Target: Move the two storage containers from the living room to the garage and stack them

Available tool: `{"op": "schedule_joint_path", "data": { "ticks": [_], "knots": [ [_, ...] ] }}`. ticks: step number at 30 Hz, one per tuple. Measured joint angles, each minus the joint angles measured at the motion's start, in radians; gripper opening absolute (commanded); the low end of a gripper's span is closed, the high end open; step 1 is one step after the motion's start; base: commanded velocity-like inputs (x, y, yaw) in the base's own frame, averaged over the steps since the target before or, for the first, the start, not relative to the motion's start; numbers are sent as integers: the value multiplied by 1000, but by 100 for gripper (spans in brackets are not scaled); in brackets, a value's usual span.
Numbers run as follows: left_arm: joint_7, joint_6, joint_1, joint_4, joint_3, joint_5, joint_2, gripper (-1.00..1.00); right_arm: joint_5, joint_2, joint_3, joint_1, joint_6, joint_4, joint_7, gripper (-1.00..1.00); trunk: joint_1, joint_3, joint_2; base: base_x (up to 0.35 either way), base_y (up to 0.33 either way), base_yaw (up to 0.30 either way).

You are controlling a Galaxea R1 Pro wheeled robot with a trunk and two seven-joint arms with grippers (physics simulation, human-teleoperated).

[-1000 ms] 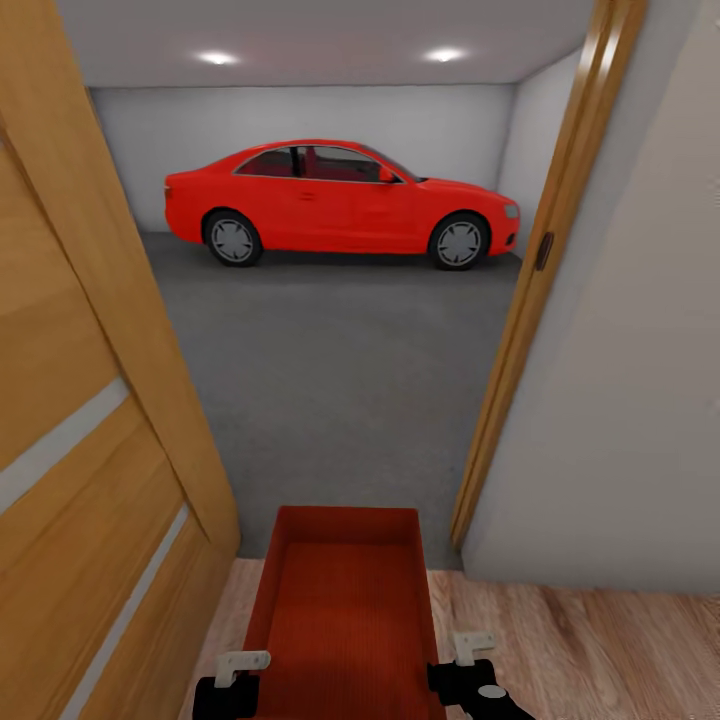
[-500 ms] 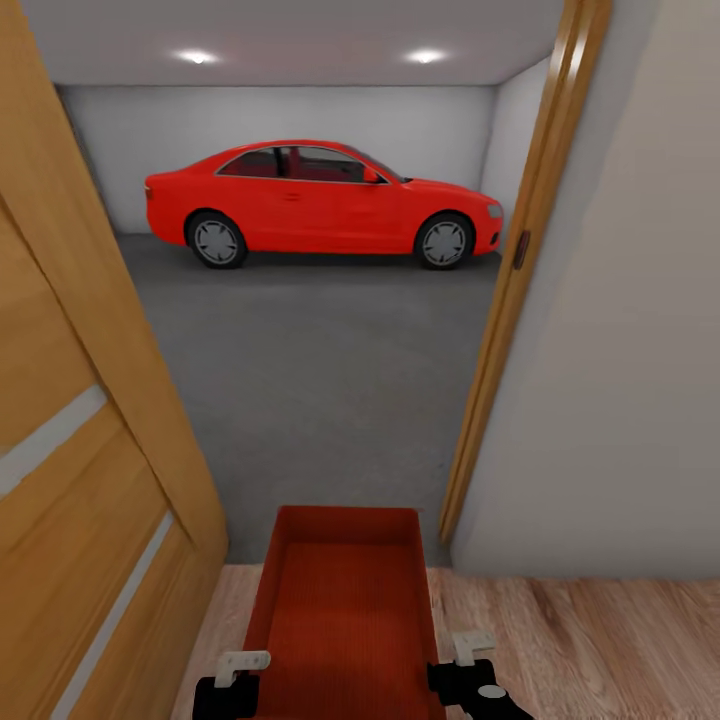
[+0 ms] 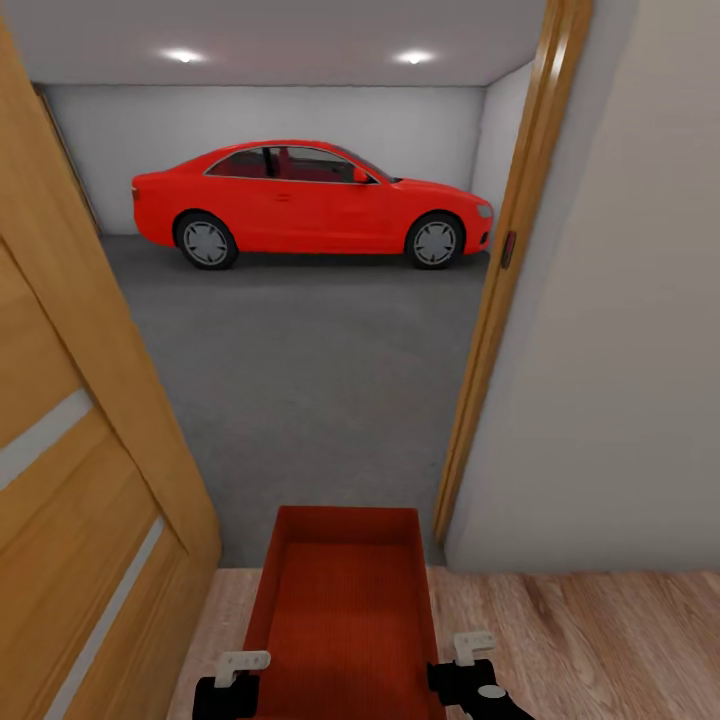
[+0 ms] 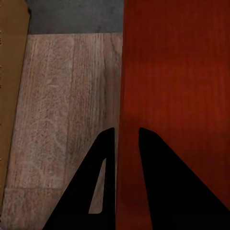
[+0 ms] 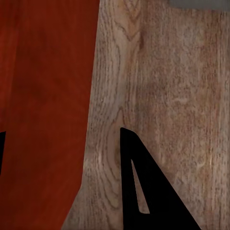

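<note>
Head view: your storage container (image 3: 343, 610) at 6 o'clock is cut off below. Left gripper (image 4: 127, 143) pinches its wall; right gripper (image 5: 62, 143) straddles its wall, grip unclear.

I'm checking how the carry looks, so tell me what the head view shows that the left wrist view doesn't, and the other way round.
Head view alone: the red car, the garage's ceiling spotlights, the right hand and the container's ribbed inside.

Left wrist view alone: a close look at the left hand, its two dark fingers astride the container's side wall.

Both: the orange-red container, the wood-plank floor, the grey concrete floor and the wooden door.
</note>
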Motion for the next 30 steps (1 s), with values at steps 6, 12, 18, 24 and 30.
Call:
{"op": "schedule_joint_path", "data": {
  "ticks": [6, 12, 18, 24, 30],
  "knots": [
    [0, 0, 0, 0, 0, 0, 0, -100, 0, 0, 0, 0, 0, 0, 0, -100, 0, 0, 0, 56, 147, 0],
    [0, 0, 0, 0, 0, 0, 0, -100, 0, 0, 0, 0, 0, 0, 1, -100, 0, 0, 0, 103, 82, 0],
    [0, 0, 0, 0, 0, 0, 0, -100, 0, -1, 0, 0, 0, 0, 1, -100, 0, 0, 0, 90, 56, 0],
    [0, 0, 0, 0, 0, 0, 0, -100, 0, 0, 0, 0, 0, 0, 0, -100, 0, 0, 0, 71, 4, 0],
    [0, 0, 0, 0, 0, 0, 0, -100, 0, 0, 0, 0, 0, 0, 0, -100, 0, 0, 0, 156, 0, 0]
  ]
}}
